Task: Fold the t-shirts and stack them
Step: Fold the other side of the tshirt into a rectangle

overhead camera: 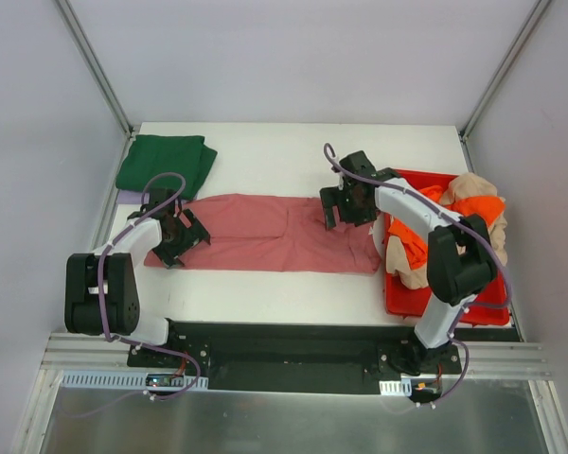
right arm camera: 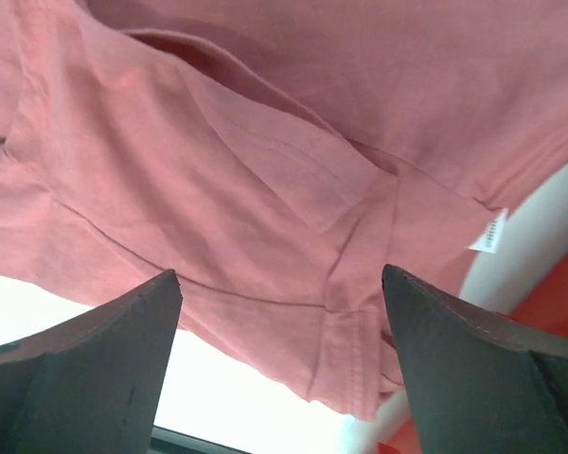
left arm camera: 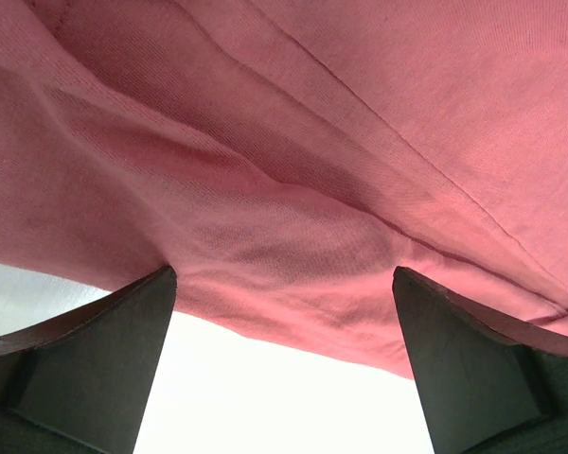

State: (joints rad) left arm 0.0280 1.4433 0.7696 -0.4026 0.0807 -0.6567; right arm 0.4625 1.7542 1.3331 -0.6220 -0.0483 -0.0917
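Observation:
A dusty rose-red t-shirt [overhead camera: 265, 232] lies folded into a long strip across the middle of the white table. My left gripper [overhead camera: 177, 235] hangs open over its left end; the left wrist view shows the cloth's edge [left arm camera: 293, 284] between the spread fingers. My right gripper [overhead camera: 346, 205] hangs open over its right end; the right wrist view shows the hem [right arm camera: 293, 312] and a white label [right arm camera: 492, 232]. A folded dark green t-shirt [overhead camera: 166, 163] lies at the back left on a pale lilac one [overhead camera: 127, 198]. Orange [overhead camera: 473, 208] and beige [overhead camera: 473, 188] t-shirts lie heaped at the right.
A red plastic bin [overhead camera: 435, 305] stands at the table's right side under the heap of shirts; its wall shows in the right wrist view [right arm camera: 559, 312]. Grey enclosure walls stand around the table.

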